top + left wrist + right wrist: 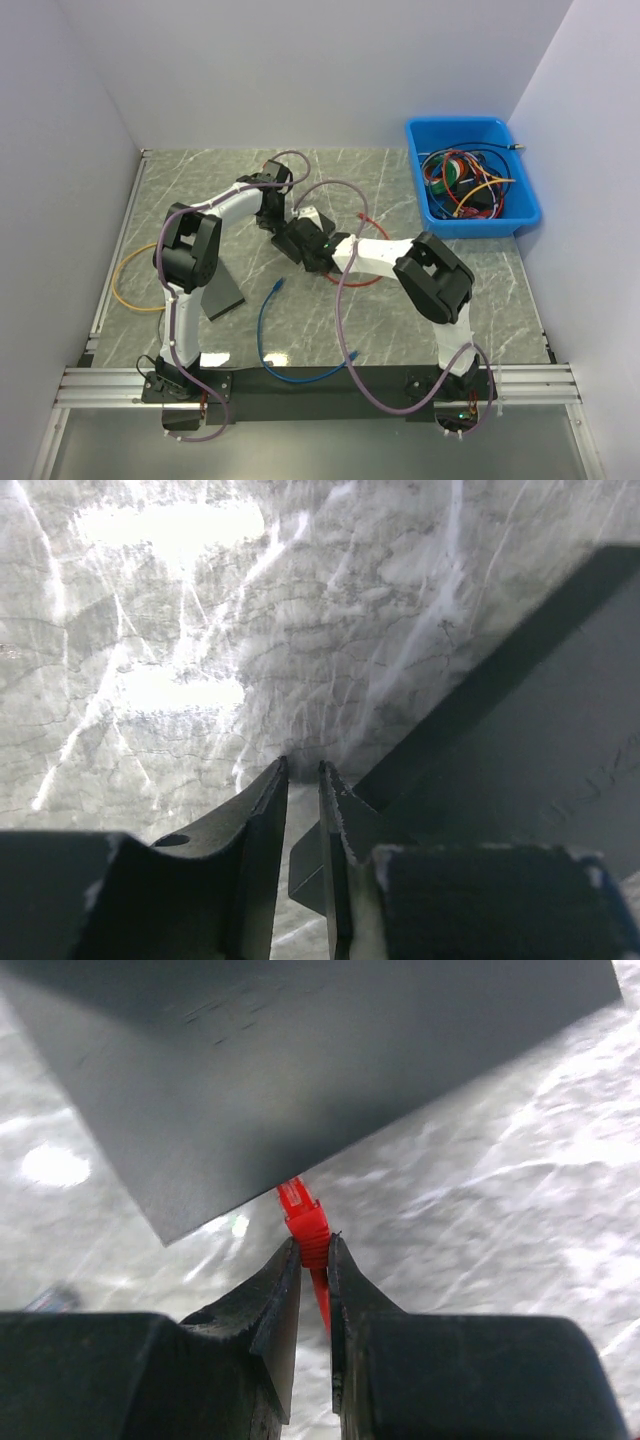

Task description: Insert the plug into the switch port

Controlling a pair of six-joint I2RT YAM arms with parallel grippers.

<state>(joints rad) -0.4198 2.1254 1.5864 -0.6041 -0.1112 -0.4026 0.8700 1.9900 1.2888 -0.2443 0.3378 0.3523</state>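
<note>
— From above?
— Left claw (280, 222) and right claw (308, 243) meet over mid-table (200, 190).
— Left wrist?
— Left claw slightly open, seemingly at an edge of the switch (520, 740), whose body runs off rightward.
— Right wrist?
— Right claw, nearer, grips the red plug (304, 1220), long axis pointing straight ahead at the switch just beyond.

Red plug (306, 1222), pinched in the right claw (314, 1247), apparently touches the edge of the dark grey switch (300, 1070).

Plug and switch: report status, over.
Right hand pinching red plug, tip at edge of switch, not seen seated. Left hand nearly closed beside switch, grip unclear. Port out of sight; no obstruction seen.
</note>
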